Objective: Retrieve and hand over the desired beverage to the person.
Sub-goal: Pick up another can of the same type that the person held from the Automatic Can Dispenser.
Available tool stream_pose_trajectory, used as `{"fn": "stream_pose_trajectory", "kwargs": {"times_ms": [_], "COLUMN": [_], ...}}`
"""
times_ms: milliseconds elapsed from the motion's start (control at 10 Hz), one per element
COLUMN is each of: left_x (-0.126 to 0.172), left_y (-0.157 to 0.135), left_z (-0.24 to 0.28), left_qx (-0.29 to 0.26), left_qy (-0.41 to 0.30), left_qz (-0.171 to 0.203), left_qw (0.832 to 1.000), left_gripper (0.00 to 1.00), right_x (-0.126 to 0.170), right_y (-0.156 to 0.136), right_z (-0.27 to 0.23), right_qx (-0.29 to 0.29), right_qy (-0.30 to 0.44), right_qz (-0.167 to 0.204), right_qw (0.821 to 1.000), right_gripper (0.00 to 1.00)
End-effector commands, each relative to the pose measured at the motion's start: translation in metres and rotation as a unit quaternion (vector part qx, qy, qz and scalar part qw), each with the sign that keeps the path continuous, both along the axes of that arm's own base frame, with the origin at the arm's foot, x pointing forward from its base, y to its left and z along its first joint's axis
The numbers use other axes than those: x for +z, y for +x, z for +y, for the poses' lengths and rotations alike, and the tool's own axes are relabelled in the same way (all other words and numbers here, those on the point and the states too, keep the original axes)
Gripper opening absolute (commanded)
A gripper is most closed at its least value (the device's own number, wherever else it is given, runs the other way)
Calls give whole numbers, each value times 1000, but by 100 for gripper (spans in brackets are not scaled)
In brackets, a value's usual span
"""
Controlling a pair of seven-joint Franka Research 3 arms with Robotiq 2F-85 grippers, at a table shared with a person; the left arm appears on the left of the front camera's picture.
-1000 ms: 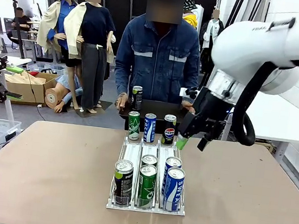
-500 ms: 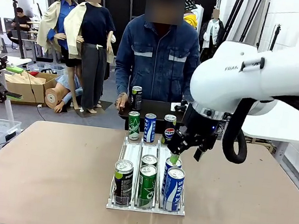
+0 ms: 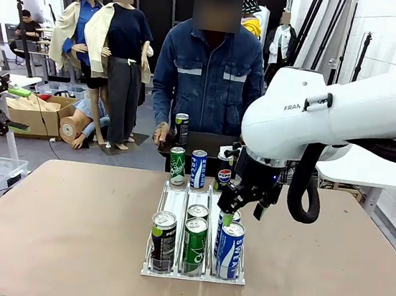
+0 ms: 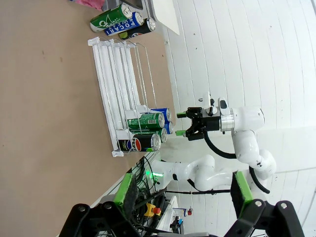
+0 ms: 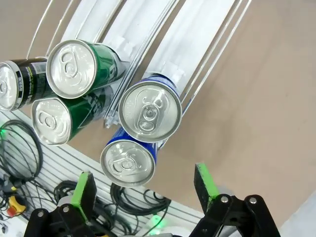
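Observation:
A white wire rack [image 3: 177, 202] holds several cans in three lanes. At its front stand a black can [image 3: 163, 240], a green can [image 3: 194, 245] and a blue can [image 3: 229, 249], with a green and a blue can behind them. My right gripper [image 3: 242, 213] hangs open just above the two blue cans. From the right wrist the blue cans [image 5: 149, 111] sit below the open right gripper [image 5: 144, 185]. The person [image 3: 208, 77] stands at the far side with a hand by a can [image 3: 181, 127]. At the table's left, my left gripper [image 4: 182, 192] is open and holds nothing.
Three more cans, a green one [image 3: 176, 165], a blue one [image 3: 198, 168] and a Pepsi can [image 3: 223, 174], stand at the rack's far end. A black box [image 3: 206, 143] lies in front of the person. Bare table [image 3: 65, 226] stretches on both sides of the rack.
My right arm has swung left and down, from beside the Pepsi can at the far end to just over the front blue cans. The jaws stayed open.

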State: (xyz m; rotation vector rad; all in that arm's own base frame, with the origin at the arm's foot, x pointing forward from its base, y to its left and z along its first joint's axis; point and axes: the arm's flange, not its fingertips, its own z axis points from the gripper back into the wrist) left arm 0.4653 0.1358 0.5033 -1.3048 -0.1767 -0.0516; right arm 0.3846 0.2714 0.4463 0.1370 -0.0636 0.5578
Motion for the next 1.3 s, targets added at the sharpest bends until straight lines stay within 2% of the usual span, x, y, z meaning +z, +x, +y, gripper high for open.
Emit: {"fn": "stream_pose_trajectory", "kwargs": {"times_ms": [0, 400, 900, 1200], "left_x": [1, 1, 1, 1], "left_y": [-1, -1, -1, -1], "left_z": [0, 0, 0, 0], "left_qx": [5, 5, 5, 5], "left_qy": [2, 2, 2, 2], "left_qz": [-2, -2, -2, -2], "left_qw": [1000, 1000, 1000, 1000], "left_gripper": [100, 100, 100, 100], "right_x": [-5, -14, -26, -33], "right_y": [1, -3, -6, -7], "right_z": [15, 27, 33, 34], "right_qx": [-8, -5, -31, -29], "right_qy": [-25, -43, -65, -49], "right_qz": [-14, -17, -23, -25], "right_qw": [1000, 999, 997, 998], "right_gripper": [100, 100, 100, 100]}}
